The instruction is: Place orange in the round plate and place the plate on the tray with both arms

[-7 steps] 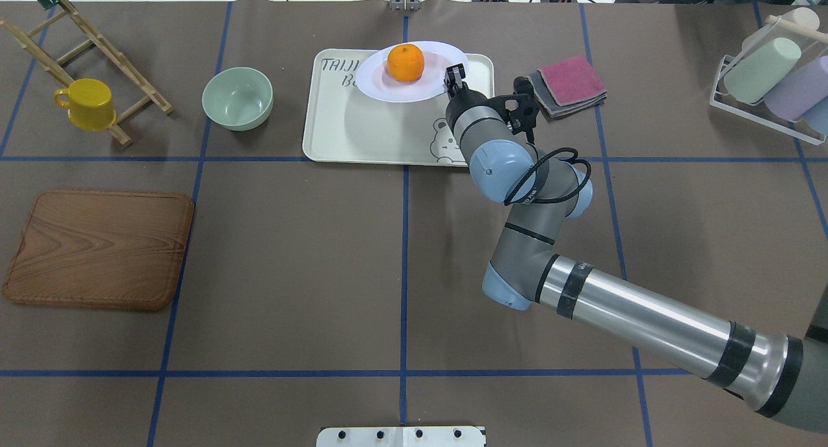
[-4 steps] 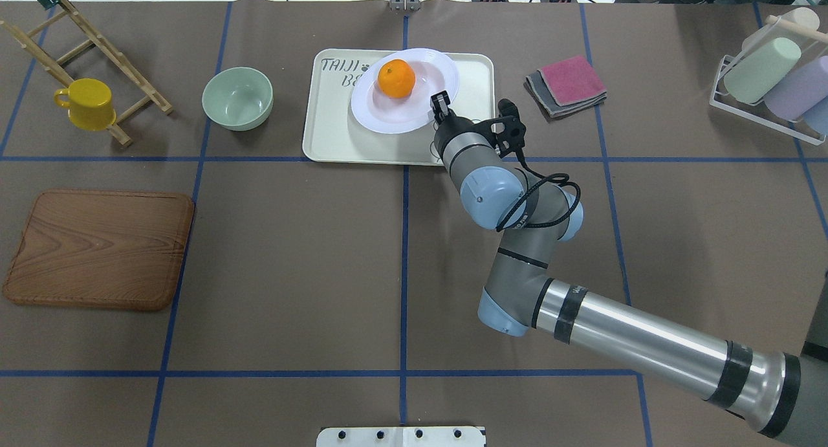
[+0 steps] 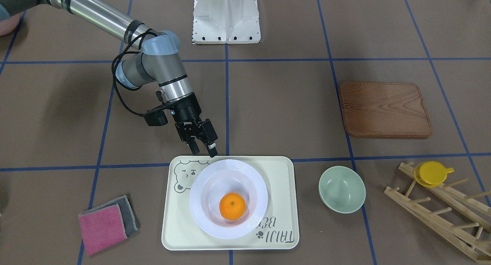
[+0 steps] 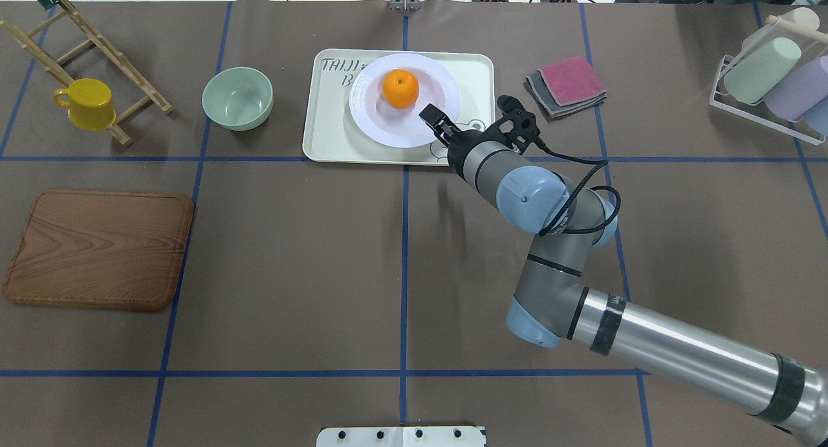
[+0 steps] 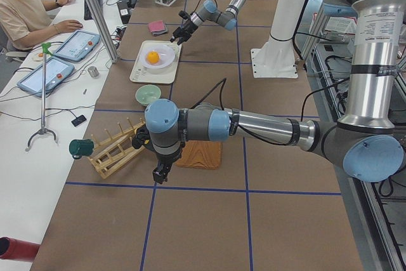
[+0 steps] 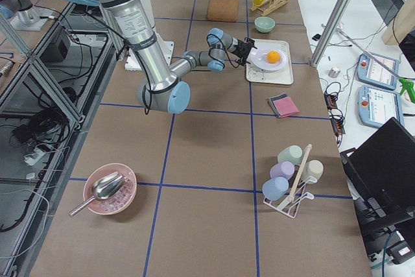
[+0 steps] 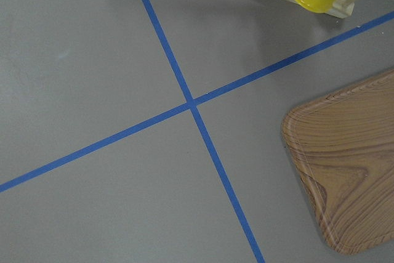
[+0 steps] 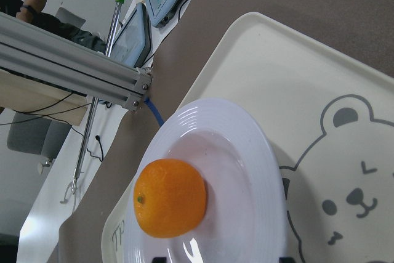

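Note:
The orange (image 4: 400, 88) sits in the white round plate (image 4: 378, 120), and the plate lies flat on the cream bear tray (image 4: 330, 130) at the far middle of the table. My right gripper (image 4: 435, 121) hovers open just off the plate's near rim, over the tray's bear drawing, holding nothing. The front view shows its fingers (image 3: 212, 149) spread above the tray's edge (image 3: 280, 173). In the right wrist view the orange (image 8: 170, 198) and plate (image 8: 234, 152) lie ahead. My left gripper (image 5: 158, 174) hangs over the table near the wooden board; whether it is open I cannot tell.
A pale-green bowl (image 4: 237, 98) stands left of the tray. A yellow cup (image 4: 86, 103) hangs on a wooden rack at far left, with the brown board (image 4: 98, 249) nearer. Folded cloths (image 4: 568, 85) lie right of the tray, and a cup rack (image 4: 773, 78) stands at far right.
The right gripper carried the plate with the orange down onto the tray, let go of its rim, and pulled back a little toward the robot.

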`<move>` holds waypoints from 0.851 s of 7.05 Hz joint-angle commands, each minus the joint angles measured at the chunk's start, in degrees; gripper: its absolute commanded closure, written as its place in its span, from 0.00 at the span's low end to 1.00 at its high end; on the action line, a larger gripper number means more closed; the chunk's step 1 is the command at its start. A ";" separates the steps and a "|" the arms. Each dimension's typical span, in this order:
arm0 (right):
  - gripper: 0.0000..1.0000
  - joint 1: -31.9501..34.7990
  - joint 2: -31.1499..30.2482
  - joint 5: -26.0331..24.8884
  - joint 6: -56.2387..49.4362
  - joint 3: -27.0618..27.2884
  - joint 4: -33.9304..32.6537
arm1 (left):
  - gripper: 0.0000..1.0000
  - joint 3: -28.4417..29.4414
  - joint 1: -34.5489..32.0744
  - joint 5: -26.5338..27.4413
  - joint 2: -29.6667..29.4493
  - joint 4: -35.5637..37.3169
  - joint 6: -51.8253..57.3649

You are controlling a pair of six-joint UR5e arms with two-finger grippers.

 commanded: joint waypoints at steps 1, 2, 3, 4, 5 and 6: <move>0.00 6.96 -2.22 15.74 -14.75 10.81 -18.76 | 0.00 0.10 0.00 0.00 0.02 0.17 -0.09; 0.00 10.92 -2.13 23.13 -23.88 15.30 -29.32 | 0.00 0.45 0.00 0.17 0.02 0.52 -0.52; 0.00 16.09 -2.65 30.95 -32.94 18.04 -36.12 | 0.00 0.54 0.00 0.35 0.11 0.79 -2.27; 0.00 22.23 -4.66 38.51 -42.16 18.59 -37.67 | 0.00 0.55 0.00 0.53 0.11 0.70 -6.64; 0.00 27.17 -7.81 44.67 -51.48 18.60 -37.77 | 0.00 0.55 0.00 0.79 0.72 0.70 -7.64; 0.00 32.26 -11.32 49.09 -60.71 18.33 -37.77 | 0.00 0.37 0.00 0.79 0.99 0.62 -10.34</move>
